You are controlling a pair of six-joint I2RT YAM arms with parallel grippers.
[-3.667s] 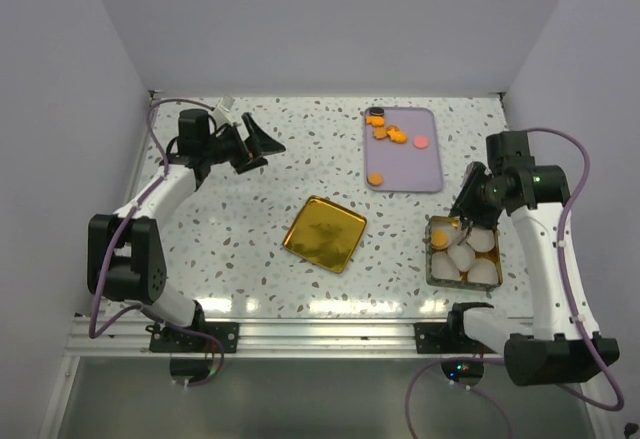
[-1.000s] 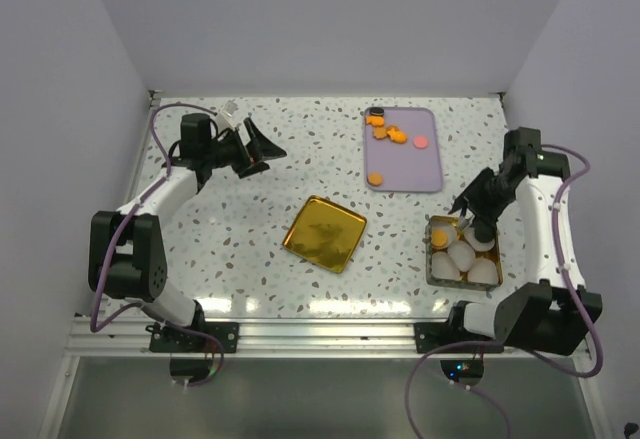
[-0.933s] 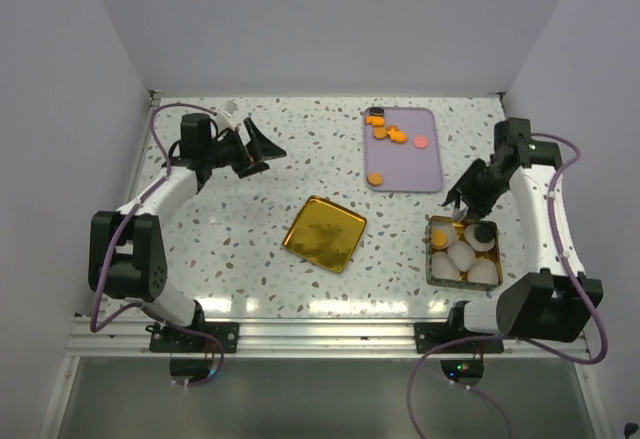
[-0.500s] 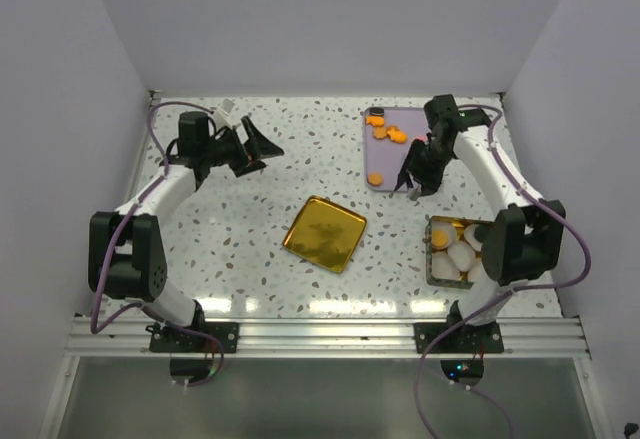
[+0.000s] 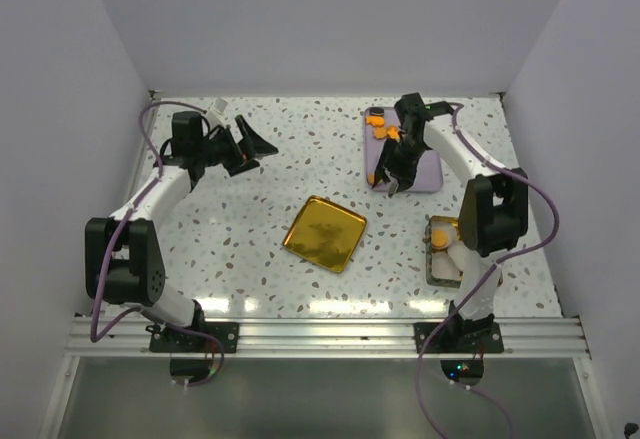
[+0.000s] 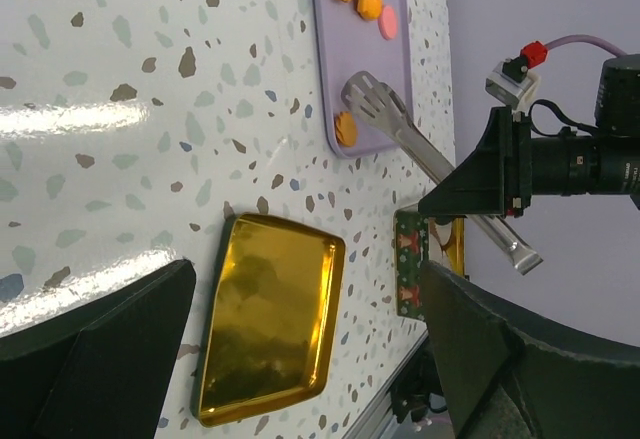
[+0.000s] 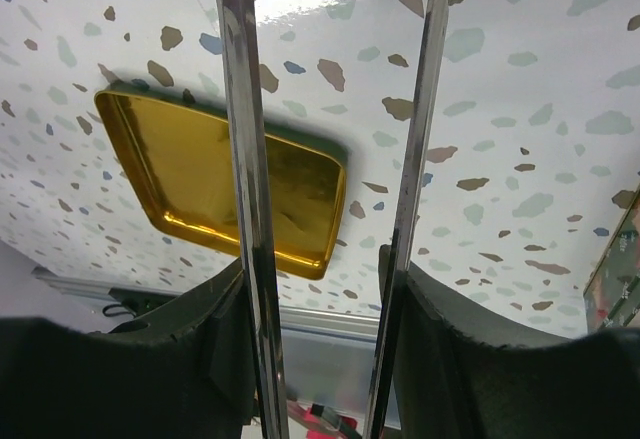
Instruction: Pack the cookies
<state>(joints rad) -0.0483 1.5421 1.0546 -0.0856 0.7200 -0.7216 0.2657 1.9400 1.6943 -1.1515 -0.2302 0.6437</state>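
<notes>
The right claw (image 5: 394, 162) has just swung away from the tin (image 5: 431, 255), where it hung a second ago, and now reaches out over the purple tray (image 5: 432, 171). It is clenched on a pair of metal tongs (image 6: 425, 154), whose two blades stand apart with nothing between them. As it left, a black disc lay in the tin's far corner; the arm's own link now hides that corner, so one drop looks done and a fresh pick appears to be starting. A single orange cookie (image 6: 345, 129) lies at the tray's near end, just under and beside the tong tips, not yet touched. The rest of the cookies (image 5: 383, 131) sit in a loose cluster on the tray beyond the claw, orange ones with a pink one at their edge. The tin, with white paper cups (image 5: 453, 257) in it, is behind the claw toward that arm's base, and the gold lid (image 5: 324, 233) rests on the bench (image 5: 250, 219) off to the claw's left. The left claw (image 5: 246, 145) hangs released and empty, well apart from all of it. The tin's side carries a green band with small red figures, but no brand, label or writing can be read anywhere.
</notes>
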